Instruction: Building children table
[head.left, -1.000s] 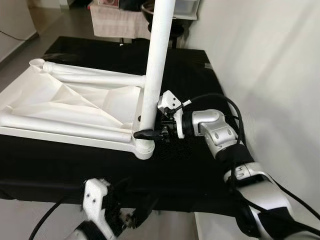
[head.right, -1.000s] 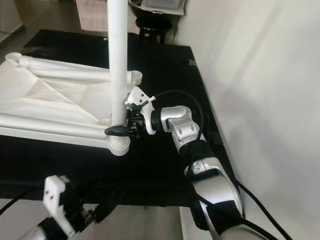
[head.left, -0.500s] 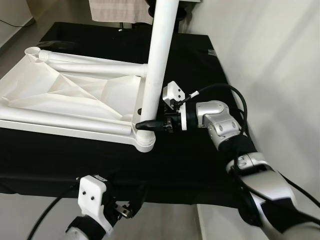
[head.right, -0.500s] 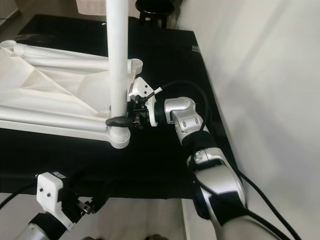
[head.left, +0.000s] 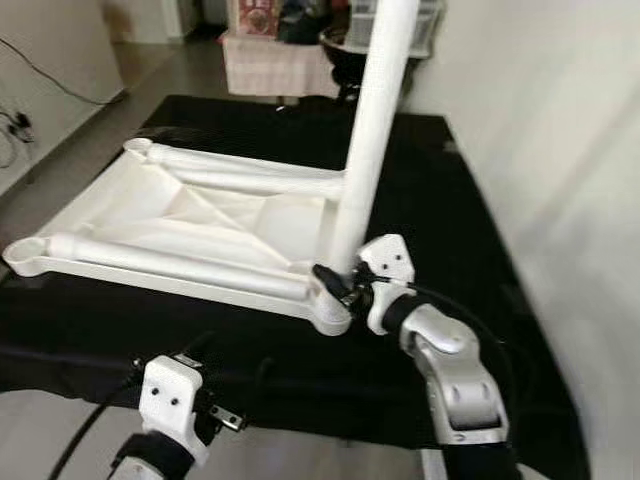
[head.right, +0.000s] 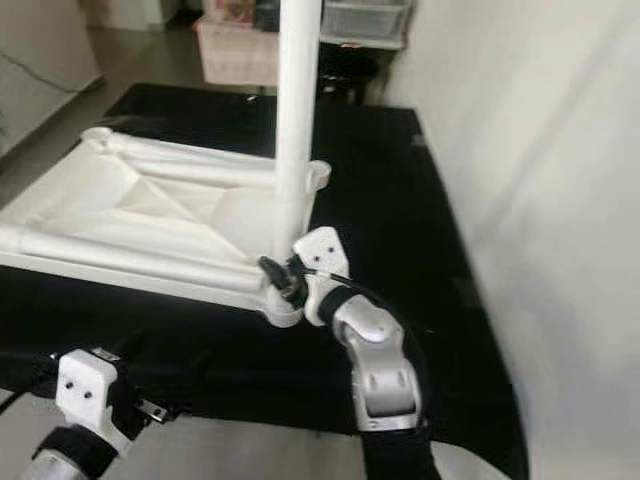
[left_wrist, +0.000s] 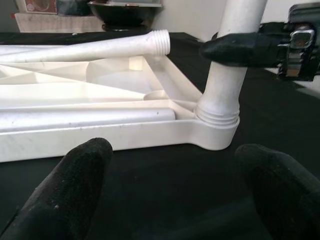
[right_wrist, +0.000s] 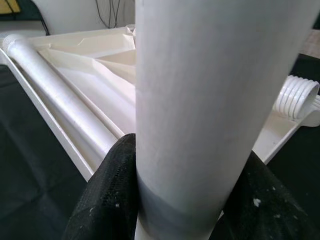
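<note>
Right gripper: black fingers closed on both sides of the upright leg, low on its shaft just above the threaded socket; firm grasp, seen close in the right wrist view with a pad pressed to each flank of the tube.

Left gripper: fingers spread wide, holding nothing; hovers at the near edge of the black table cover, facing the same corner.

Table top: white moulded plastic, lying underside up on the cover, ribbed panel showing; three loose legs laid across it; upright leg stands in the corner socket at about 4 o'clock of the panel.

Handling, as judged: hollow plastic, light and stiff, not fragile; smooth and round, so liable to slip under twist; best taken low on the shaft near the threads, where turning force seats it; panel may skate on the cloth unless steadied.

Change from half a second earlier: camera has shifted, whole scene sits lower and nearer; right forearm now reaches up from 6 o'clock, not from 3 o'clock; grasp height on the leg much the same; left gripper shifted and turned, still idle and open.
</note>
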